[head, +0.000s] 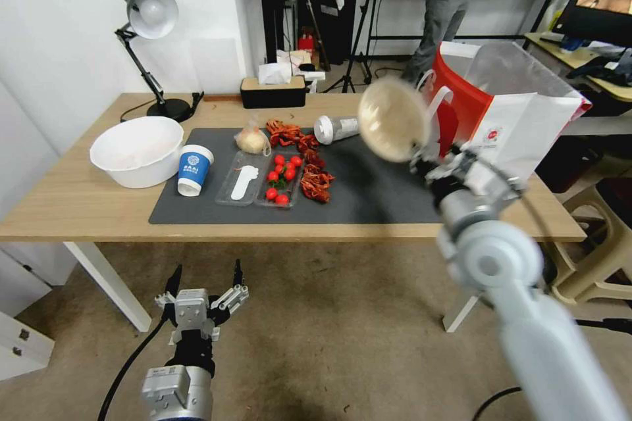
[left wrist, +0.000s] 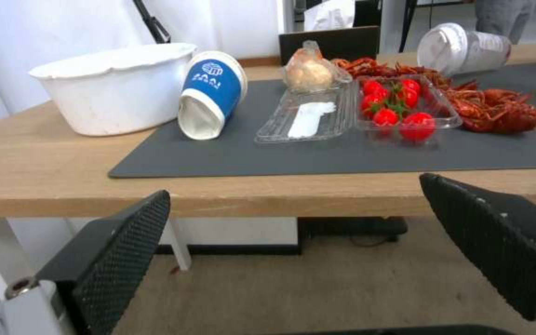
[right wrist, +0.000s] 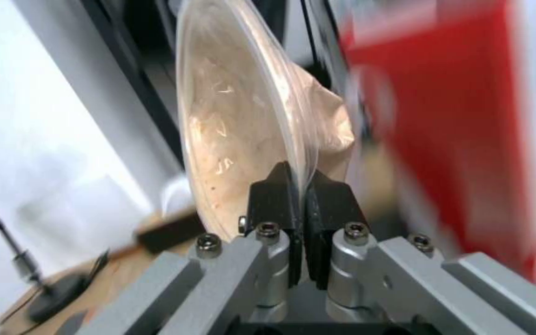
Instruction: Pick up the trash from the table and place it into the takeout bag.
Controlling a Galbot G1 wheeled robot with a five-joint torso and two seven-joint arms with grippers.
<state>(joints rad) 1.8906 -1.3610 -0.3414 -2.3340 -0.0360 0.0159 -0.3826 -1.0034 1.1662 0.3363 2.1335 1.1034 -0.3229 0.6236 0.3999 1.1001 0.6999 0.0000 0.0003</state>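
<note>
My right gripper (head: 421, 154) is shut on the rim of the round tan bowl (head: 393, 120), holding it tilted in the air beside the takeout bag (head: 520, 118). Up close, the pads (right wrist: 277, 195) pinch the bowl (right wrist: 237, 130), with the bag's red side (right wrist: 466, 116) just past it. On the table (head: 79, 204) lie a tipped blue-and-white paper cup (head: 194, 170), a clear bag of pale food (head: 253, 139) and a small clear bottle (head: 336, 128) on its side. My left gripper (head: 204, 283) is held open just in front of the table's front edge, facing the cup (left wrist: 212, 95).
A large white bowl (head: 138, 148) stands at the left, with a desk lamp (head: 150, 13) behind it. A clear tray of tomatoes (head: 280, 177) and red crayfish shells (head: 315, 177) lie on the dark mat (head: 375, 197). A black tissue box (head: 273, 92) sits at the far edge.
</note>
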